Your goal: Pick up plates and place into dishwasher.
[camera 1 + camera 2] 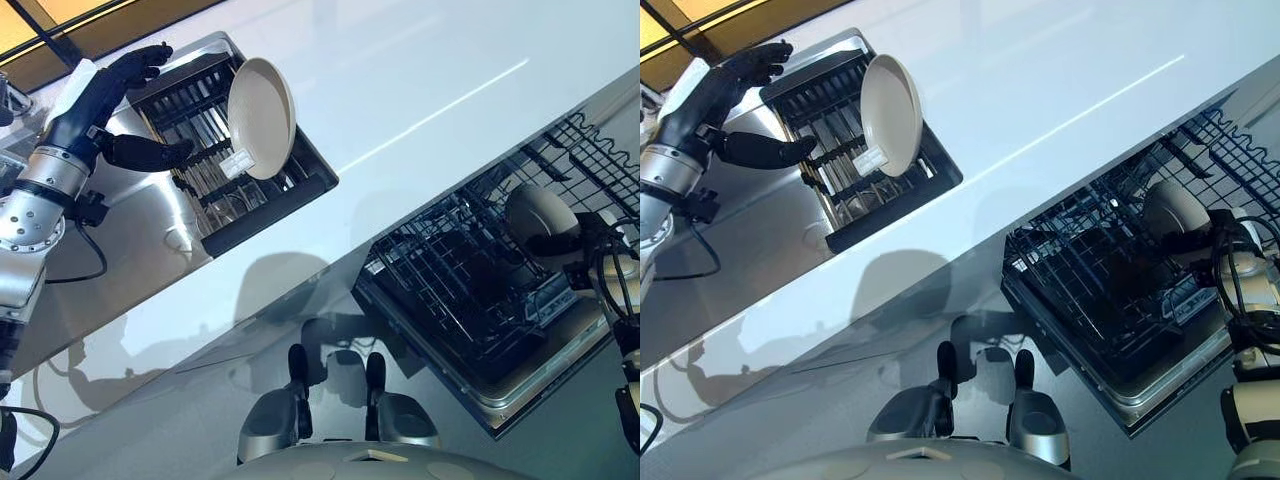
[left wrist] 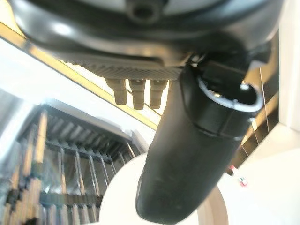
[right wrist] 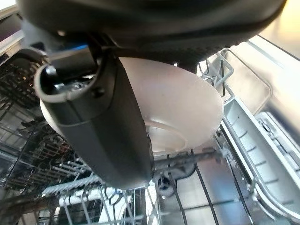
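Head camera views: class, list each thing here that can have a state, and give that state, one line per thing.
Dish rack: on the counter, one plate in it.
Cream plate: standing on edge in the dish rack.
Left hand: open, beside the dish rack, not touching the cream plate.
Dishwasher rack: pulled out.
White plate: inside the dishwasher rack.
Right hand: shut on the white plate.

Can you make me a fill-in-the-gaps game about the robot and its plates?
1. The cream plate stands on edge in the black drying ____.
2. The right hand holds a white plate over the open ____.
3. The left hand, beside the drying rack, has its fingers ____.

Missing words: rack; dishwasher; open
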### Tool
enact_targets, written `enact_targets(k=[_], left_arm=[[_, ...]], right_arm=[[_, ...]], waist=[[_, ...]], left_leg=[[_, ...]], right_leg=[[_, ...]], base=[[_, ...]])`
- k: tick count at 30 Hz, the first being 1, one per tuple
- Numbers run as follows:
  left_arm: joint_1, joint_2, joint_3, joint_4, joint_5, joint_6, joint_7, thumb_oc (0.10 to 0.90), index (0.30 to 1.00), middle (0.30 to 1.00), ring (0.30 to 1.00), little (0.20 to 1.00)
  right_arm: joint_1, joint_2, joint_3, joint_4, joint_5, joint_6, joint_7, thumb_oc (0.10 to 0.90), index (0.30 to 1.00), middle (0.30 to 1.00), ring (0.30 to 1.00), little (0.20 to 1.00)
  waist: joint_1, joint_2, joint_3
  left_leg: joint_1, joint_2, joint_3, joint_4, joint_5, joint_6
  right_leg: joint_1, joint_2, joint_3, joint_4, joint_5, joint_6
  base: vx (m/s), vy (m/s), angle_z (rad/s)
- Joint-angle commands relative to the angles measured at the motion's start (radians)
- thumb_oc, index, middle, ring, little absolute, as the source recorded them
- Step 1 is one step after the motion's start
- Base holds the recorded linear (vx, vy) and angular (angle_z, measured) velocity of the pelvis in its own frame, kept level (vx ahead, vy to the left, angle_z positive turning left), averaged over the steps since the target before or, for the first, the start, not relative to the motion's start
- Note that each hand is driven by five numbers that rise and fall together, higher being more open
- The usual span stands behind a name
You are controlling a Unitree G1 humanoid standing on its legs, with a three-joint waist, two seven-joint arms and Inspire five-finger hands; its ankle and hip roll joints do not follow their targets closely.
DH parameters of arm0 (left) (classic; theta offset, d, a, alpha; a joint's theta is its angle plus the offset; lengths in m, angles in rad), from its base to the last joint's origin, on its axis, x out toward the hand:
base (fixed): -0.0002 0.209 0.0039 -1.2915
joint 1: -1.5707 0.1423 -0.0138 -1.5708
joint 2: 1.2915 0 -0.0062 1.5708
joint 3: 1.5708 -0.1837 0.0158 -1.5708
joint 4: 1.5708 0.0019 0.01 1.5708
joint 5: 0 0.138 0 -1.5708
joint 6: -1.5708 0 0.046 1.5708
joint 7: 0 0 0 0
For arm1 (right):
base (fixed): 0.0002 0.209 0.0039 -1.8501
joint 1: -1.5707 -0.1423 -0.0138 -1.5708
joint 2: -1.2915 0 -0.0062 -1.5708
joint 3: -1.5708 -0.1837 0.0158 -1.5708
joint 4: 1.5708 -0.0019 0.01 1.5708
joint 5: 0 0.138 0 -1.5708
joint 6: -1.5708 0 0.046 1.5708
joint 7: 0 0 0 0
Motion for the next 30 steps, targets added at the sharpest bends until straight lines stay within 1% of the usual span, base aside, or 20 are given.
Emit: enact_targets(k=[1, 3, 6, 7, 8, 13, 18, 24, 30], left_arm=[[-0.157, 0.056, 0.042, -0.003, -0.018, -0.074, 0.068, 0.8, 0.9, 0.9, 0.9, 0.9], [-0.176, 0.056, 0.03, -0.002, -0.018, -0.072, 0.073, 0.8, 0.9, 0.9, 0.9, 0.9], [-0.195, 0.057, 0.019, 0.004, -0.019, -0.073, 0.075, 0.8, 0.9, 0.9, 0.9, 0.9], [-0.199, 0.058, 0.016, 0.002, -0.02, -0.07, 0.077, 0.8, 0.9, 0.9, 0.9, 0.9], [-0.203, 0.058, 0.013, 0.0, -0.019, -0.067, 0.079, 0.8, 0.9, 0.9, 0.9, 0.9], [-0.207, 0.055, 0.001, -0.007, -0.023, -0.06, 0.086, 0.8, 0.9, 0.9, 0.9, 0.9], [-0.193, 0.05, 0.016, -0.016, -0.027, -0.057, 0.078, 0.8, 0.9, 0.9, 0.9, 0.9], [-0.164, 0.039, 0.032, -0.009, -0.023, -0.074, 0.074, 0.8, 0.9, 0.9, 0.9, 0.9], [-0.137, 0.037, 0.056, -0.021, -0.029, -0.067, 0.058, 0.8, 0.9, 0.9, 0.9, 0.9]], right_arm=[[-0.103, -0.103, 0.074, -0.008, -0.039, -0.064, -0.011, 0.1, 0.3, 0.3, 0.3, 0.2], [-0.128, -0.106, 0.088, 0.001, -0.039, -0.083, -0.011, 0.1, 0.3, 0.3, 0.3, 0.2], [-0.147, -0.11, 0.1, 0.0, -0.036, -0.085, -0.015, 0.1, 0.3, 0.3, 0.3, 0.2], [-0.149, -0.11, 0.102, -0.001, -0.03, -0.082, -0.023, 0.353, 0.516, 0.516, 0.516, 0.453], [-0.151, -0.109, 0.105, -0.002, -0.03, -0.08, -0.031, 0.8, 0.9, 0.9, 0.9, 0.9], [-0.151, -0.102, 0.099, -0.016, -0.015, -0.097, -0.079, 0.8, 0.9, 0.9, 0.9, 0.9], [-0.128, -0.092, 0.065, -0.061, -0.009, -0.122, -0.117, 0.8, 0.9, 0.9, 0.9, 0.9], [-0.096, -0.082, 0.039, -0.102, -0.01, -0.143, -0.118, 0.8, 0.9, 0.9, 0.9, 0.9], [-0.054, -0.067, 0.012, -0.138, -0.012, -0.146, -0.104, 0.8, 0.9, 0.9, 0.9, 0.9]], waist=[[0.0, 0.004, -0.035], [0.002, 0.004, -0.024], [0.002, 0.004, -0.012], [0.002, 0.004, -0.01], [0.001, 0.004, -0.008], [0.0, 0.004, -0.006], [-0.001, 0.002, -0.011], [-0.002, -0.001, -0.02], [-0.002, -0.006, -0.04]], left_leg=[[0.005, -0.018, 0.022, 0.059, -0.085, -0.015], [-0.004, -0.018, 0.023, 0.064, -0.085, -0.015], [-0.013, -0.02, 0.023, 0.066, -0.085, -0.013], [-0.015, -0.02, 0.024, 0.065, -0.085, -0.013], [-0.015, -0.02, 0.023, 0.064, -0.085, -0.013], [-0.015, -0.022, 0.023, 0.063, -0.084, -0.01], [-0.005, -0.026, 0.02, 0.058, -0.086, -0.009], [0.006, -0.029, 0.019, 0.052, -0.086, -0.008], [0.024, -0.03, 0.021, 0.044, -0.087, -0.008]], right_leg=[[-0.027, 0.065, -0.056, 0.078, -0.055, -0.034], [-0.035, 0.064, -0.055, 0.081, -0.054, -0.035], [-0.047, 0.064, -0.053, 0.085, -0.052, -0.033], [-0.05, 0.064, -0.052, 0.085, -0.051, -0.033], [-0.051, 0.065, -0.051, 0.085, -0.051, -0.033], [-0.052, 0.065, -0.048, 0.087, -0.05, -0.031], [-0.047, 0.066, -0.044, 0.088, -0.05, -0.029], [-0.038, 0.067, -0.045, 0.085, -0.05, -0.026], [-0.018, 0.068, -0.047, 0.076, -0.05, -0.024]], base=[[0.0, 0.0, 0.0], [-0.03, -0.009, -0.05], [-0.04, 0.0, -0.05], [-0.03, 0.005, -0.03], [0.0, 0.0, 0.0], [0.0, 0.0, 0.0], [0.0, 0.0, 0.0], [0.0, 0.0, 0.0], [0.01, 0.008, 0.02]])
